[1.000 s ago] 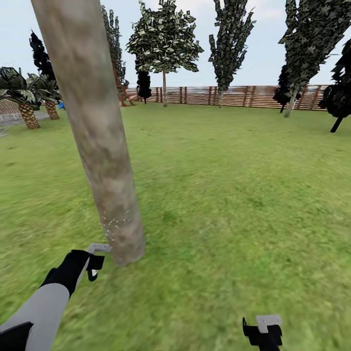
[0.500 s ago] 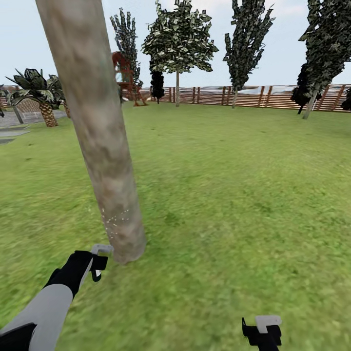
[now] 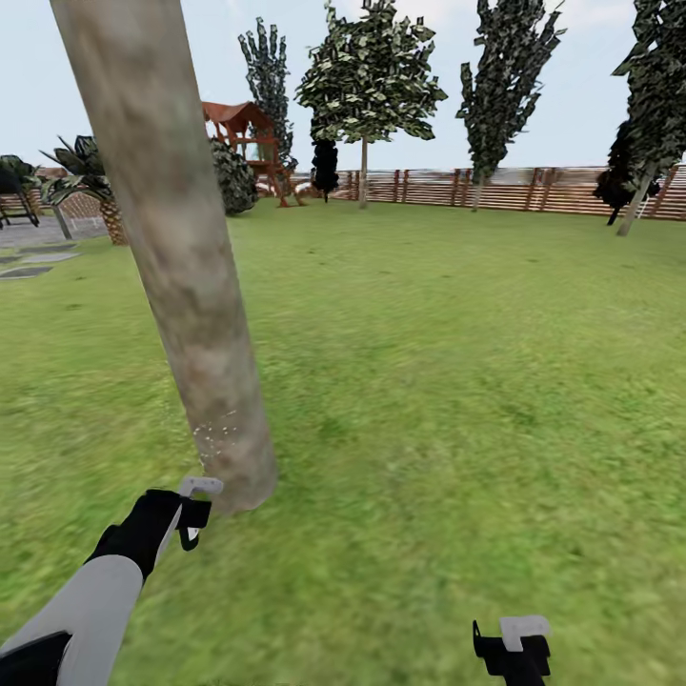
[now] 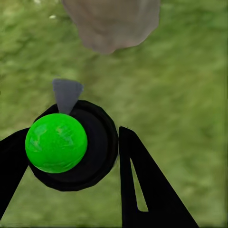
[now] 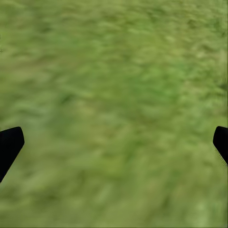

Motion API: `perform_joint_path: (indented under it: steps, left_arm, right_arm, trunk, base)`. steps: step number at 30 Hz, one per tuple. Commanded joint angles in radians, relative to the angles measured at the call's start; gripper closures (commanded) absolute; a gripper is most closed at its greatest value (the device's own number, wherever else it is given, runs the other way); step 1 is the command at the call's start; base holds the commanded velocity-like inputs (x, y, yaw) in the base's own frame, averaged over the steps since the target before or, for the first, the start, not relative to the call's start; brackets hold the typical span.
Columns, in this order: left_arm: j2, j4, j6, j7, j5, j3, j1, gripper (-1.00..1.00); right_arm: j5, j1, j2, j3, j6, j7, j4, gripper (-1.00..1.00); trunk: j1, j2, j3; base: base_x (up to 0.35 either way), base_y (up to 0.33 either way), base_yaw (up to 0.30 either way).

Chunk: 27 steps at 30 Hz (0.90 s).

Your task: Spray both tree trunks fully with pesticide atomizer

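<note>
Green lawn [image 3: 457, 381] runs back to the slatted wooden fence [image 3: 514, 189]. Your left gripper [image 4: 71, 152] clamps the pesticide atomizer [image 4: 56, 142] by its green-topped body, nozzle aimed at the near tree trunk [image 3: 181, 257], whose base carries white pesticide specks [image 3: 214, 433]. Your right gripper [image 5: 114, 142] hangs wide apart above bare grass.

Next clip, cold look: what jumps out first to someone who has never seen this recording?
The thick grey-brown tree trunk leaning across the left of the head view, with a few white pesticide specks low on its bark. Right at its base, the left gripper holds the atomizer, its bright green top facing the wrist camera. The right gripper hangs open over bare lawn.
</note>
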Motion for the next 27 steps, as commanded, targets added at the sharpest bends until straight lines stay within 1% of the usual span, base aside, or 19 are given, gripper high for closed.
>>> perform_joint_path:
  steps: [1, 6, 23, 27]
  left_arm:
    - [-0.001, -0.002, 0.003, -0.009, -0.011, 0.006, -0.001, 1.0]
    - [-0.001, -0.002, 0.003, -0.009, -0.011, 0.008, -0.001, 1.0]
    - [0.002, -0.011, 0.003, -0.009, -0.014, 0.014, -0.001, 1.0]
    - [0.003, -0.012, 0.003, -0.009, -0.015, 0.014, -0.001, 1.0]
  right_arm:
    - [0.011, -0.001, 0.0, -0.008, -0.003, -0.003, 0.001, -1.0]
    - [0.011, -0.001, 0.0, -0.008, -0.003, -0.003, 0.001, -1.0]
    - [0.011, -0.001, -0.002, -0.008, -0.003, -0.003, 0.001, -1.0]
    - [0.011, -0.001, 0.0, -0.008, -0.003, -0.003, 0.001, -1.0]
  trunk:
    - [0.0, 0.0, -0.001]
    - [0.0, 0.0, -0.001]
    - [0.0, 0.0, -0.001]
    - [0.0, 0.0, -0.001]
  base:
    - [0.0, -0.273, 0.276]
    - [0.0, -0.273, 0.234]
    - [0.0, -0.273, 0.006]
    - [0.028, -0.273, 0.176]
